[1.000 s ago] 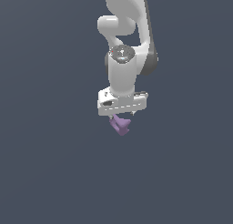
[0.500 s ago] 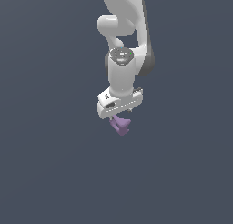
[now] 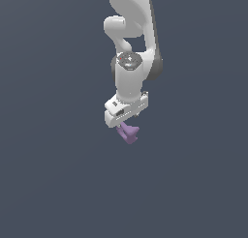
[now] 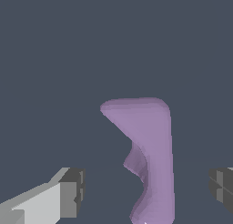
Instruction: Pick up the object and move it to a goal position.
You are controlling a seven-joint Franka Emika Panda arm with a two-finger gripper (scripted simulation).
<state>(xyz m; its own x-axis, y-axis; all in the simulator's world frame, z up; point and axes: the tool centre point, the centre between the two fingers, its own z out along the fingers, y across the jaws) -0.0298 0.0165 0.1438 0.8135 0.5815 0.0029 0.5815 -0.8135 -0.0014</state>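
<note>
The object (image 3: pixel 129 133) is a small light-purple chunky piece with pointed lobes, showing just below the white hand in the exterior view. My gripper (image 3: pixel 126 125) hangs right over it, its fingers mostly hidden behind the hand. In the wrist view the object (image 4: pixel 150 150) stands between the two dark pads (image 4: pixel 75 191), with a gap on each side. The gripper (image 4: pixel 148 191) is open and straddles the piece without touching it.
A plain dark grey-blue surface (image 3: pixel 53 174) fills everything around the arm. The white arm (image 3: pixel 130 34) rises toward the top of the exterior view. No other objects or goal marker show.
The hand has turned slightly about its own axis and stayed over the same spot. The purple object has hardly shifted.
</note>
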